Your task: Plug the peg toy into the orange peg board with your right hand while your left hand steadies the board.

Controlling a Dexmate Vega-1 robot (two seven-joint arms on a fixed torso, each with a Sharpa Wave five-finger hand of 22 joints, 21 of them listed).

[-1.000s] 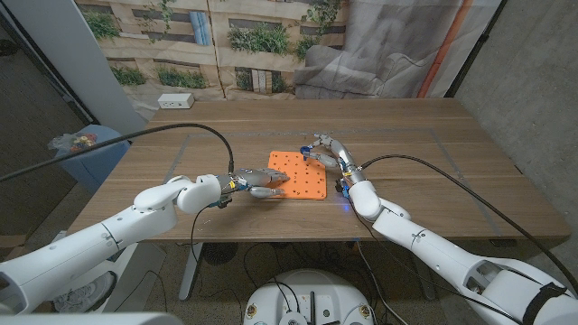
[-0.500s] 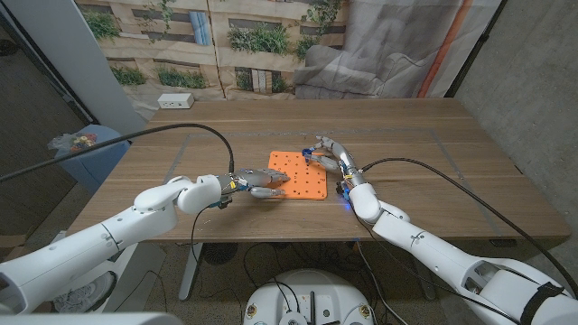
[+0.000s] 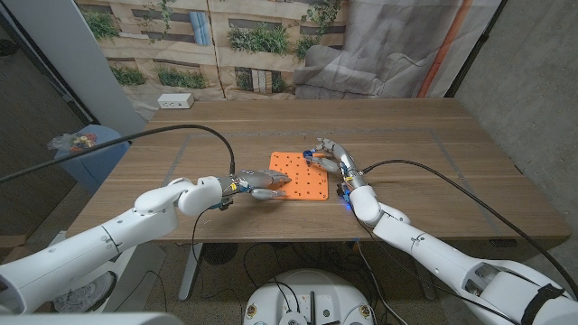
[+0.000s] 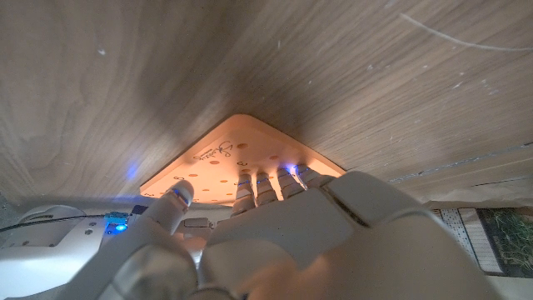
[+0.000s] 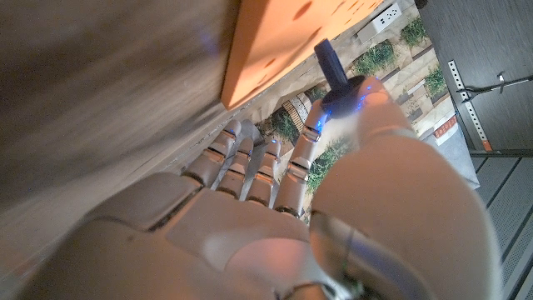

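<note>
— What changed on your end?

— My right robot hand (image 3: 330, 156) has moved slightly nearer, still pinching the dark peg toy (image 5: 332, 65) over the orange peg board's (image 3: 296, 177) far right corner.

— And the left?

— My left robot hand (image 3: 261, 183) stays put, fingers pressed on the board's left edge, mid-tabletop (image 3: 433, 153).

The left hand (image 3: 257, 184) covers the near left corner of the orange peg board (image 3: 302, 173). The peg toy (image 5: 333, 73) is small but visible in the head view.
</note>
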